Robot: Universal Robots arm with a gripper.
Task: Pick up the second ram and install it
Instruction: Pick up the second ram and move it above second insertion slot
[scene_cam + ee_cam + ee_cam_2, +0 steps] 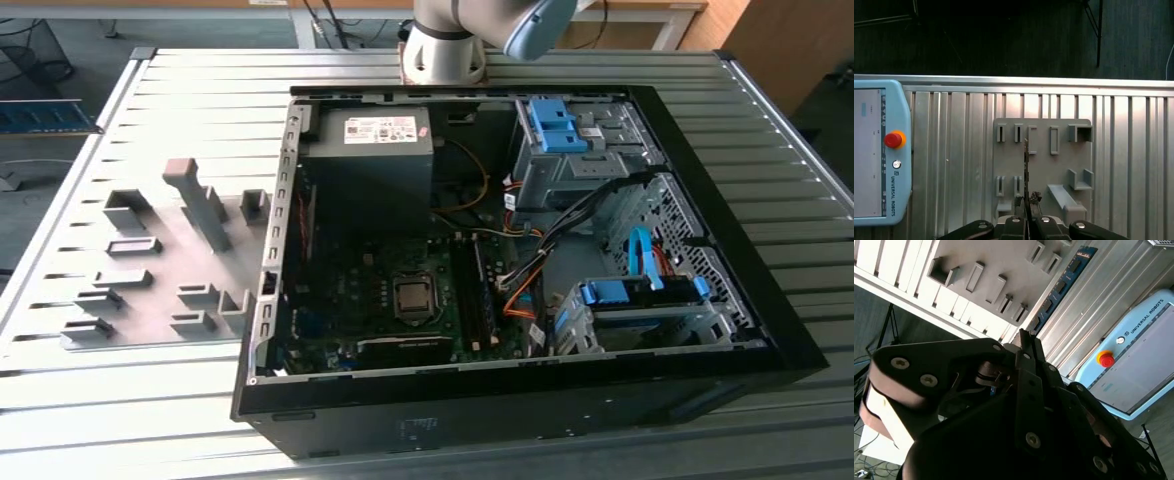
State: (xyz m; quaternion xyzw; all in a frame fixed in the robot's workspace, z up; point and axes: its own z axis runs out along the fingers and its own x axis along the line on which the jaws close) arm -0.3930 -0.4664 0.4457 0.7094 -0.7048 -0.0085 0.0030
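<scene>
The second ram [1064, 282] is a long blue board with black chips, and it sticks out from my fingertips. In the first wrist view the ram [1026, 160] shows edge-on as a thin dark line. My gripper [1026, 342] is shut on its near end, and its black fingers [1016, 221] close on both sides of the stick. The ram hangs well above a grey slotted holder plate [1044, 165] on a ribbed metal table. The open computer case [521, 400] lies on its side with the motherboard's long memory slots [470, 290] exposed.
A light-blue teach pendant [874, 155] with a red stop button lies beside the holder plate. The same grey holder plate [160, 270] lies at the exterior view's left of the case. The arm's base [447, 40] stands behind the case. Blue drive-bay clips [554, 125] sit inside it.
</scene>
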